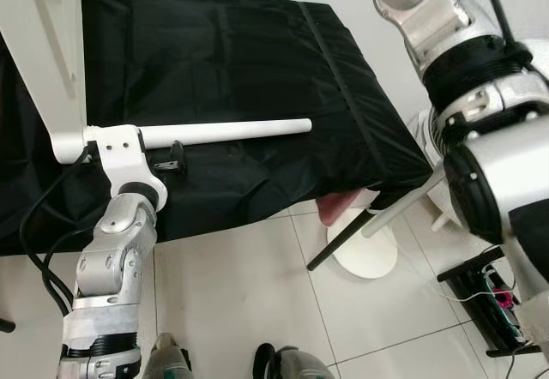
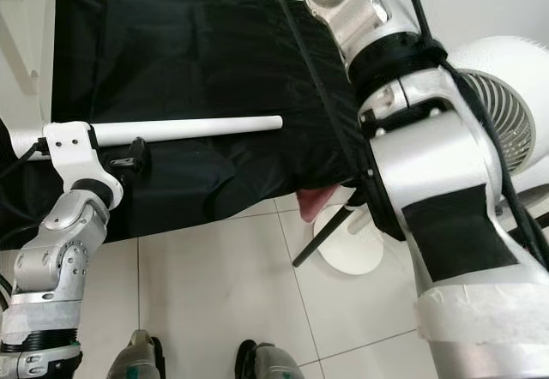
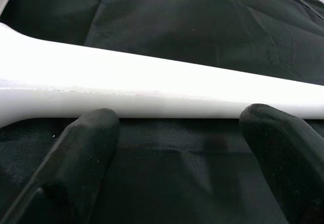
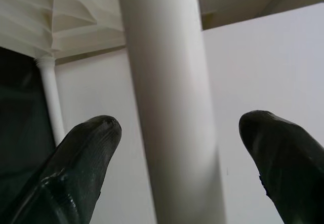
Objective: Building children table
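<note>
Black cloth [image 1: 257, 70], table leg [image 3: 152, 89] beyond left pincer [image 3: 177, 153]

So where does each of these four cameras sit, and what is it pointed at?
Left eye view: on the head, looking down at the black cloth and a white table leg; both silver arms show.
Right eye view: same head, same scene, plus a white fan.
Left wrist view: on the left wrist, looking along the open left pincer at that leg.
Right wrist view: on the right wrist, open right pincer facing another white leg.
Shared: both eyes and the left wrist see the same leg.
</note>
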Controlling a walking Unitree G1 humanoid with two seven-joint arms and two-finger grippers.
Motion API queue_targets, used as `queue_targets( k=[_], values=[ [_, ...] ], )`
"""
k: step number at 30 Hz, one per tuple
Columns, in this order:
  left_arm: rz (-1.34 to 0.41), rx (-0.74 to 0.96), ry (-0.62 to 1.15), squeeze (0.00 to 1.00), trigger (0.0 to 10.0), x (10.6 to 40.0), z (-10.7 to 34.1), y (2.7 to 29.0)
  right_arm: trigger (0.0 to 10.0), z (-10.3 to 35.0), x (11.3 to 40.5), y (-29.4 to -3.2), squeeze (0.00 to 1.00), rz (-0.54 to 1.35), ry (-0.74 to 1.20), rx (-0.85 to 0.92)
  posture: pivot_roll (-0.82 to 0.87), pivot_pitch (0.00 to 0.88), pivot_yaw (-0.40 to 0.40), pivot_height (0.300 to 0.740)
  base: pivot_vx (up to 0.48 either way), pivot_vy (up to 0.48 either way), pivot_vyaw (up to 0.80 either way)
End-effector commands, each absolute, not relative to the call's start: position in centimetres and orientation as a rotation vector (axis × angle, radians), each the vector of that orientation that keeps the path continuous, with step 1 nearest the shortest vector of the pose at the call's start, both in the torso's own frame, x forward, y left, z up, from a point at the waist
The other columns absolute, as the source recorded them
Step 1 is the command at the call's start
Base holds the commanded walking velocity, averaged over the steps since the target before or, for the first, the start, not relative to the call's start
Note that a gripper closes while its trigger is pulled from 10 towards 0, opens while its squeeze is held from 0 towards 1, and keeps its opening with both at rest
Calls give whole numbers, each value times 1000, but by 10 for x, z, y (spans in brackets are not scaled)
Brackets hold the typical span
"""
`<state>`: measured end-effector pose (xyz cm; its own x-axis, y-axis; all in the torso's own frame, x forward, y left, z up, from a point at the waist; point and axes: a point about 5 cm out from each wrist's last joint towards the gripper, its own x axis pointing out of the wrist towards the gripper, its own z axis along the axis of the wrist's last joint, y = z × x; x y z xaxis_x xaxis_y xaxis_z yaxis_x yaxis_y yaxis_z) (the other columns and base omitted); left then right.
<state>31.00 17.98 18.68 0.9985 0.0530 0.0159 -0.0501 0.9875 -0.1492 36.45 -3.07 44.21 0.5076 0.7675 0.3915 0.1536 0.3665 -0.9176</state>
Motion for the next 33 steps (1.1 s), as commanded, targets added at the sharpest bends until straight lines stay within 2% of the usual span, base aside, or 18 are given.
queue_targets(
  k=[1,2,6,7,16,17,18,20,23,33],
  values=[
    [53,-153,9,0,10000,309,183,177,5412,448,363,-31,0,477,-1010,-1162,84,73,-172,740,0,0,0],
    [54,-157,14,0,10000,309,182,176,2824,452,361,-30,0,470,-1025,-1152,83,74,-172,740,0,0,0],
    [55,-160,16,0,10000,308,182,176,2824,455,359,-30,0,466,-1035,-1146,83,74,-172,740,0,0,0],
    [57,-165,18,0,10000,307,182,176,0,459,358,-30,0,457,-1051,-1140,86,74,-175,740,0,0,0],
    [129,-295,46,0,10000,310,177,179,0,470,354,-37,0,410,-1099,-1109,79,62,-174,740,0,0,0],
    [155,-355,53,0,10000,313,175,183,157,472,353,-39,0,396,-1106,-1101,77,59,-172,740,0,0,0],
    [205,-446,60,0,10000,318,173,189,10000,475,353,-42,0,379,-1116,-1098,71,54,-166,740,0,0,0],
    [205,-446,60,0,10000,318,173,189,10000,475,353,-42,0,379,-1116,-1098,71,54,-166,740,0,0,0],
    [279,-557,59,0,10000,329,173,201,10000,480,351,-47,0,345,-1139,-1086,64,49,-159,740,0,0,0],
    [315,-596,2,0,10000,355,194,215,10000,489,346,-56,0,303,-1182,-1067,44,48,-141,740,0,0,0]
  ],
)
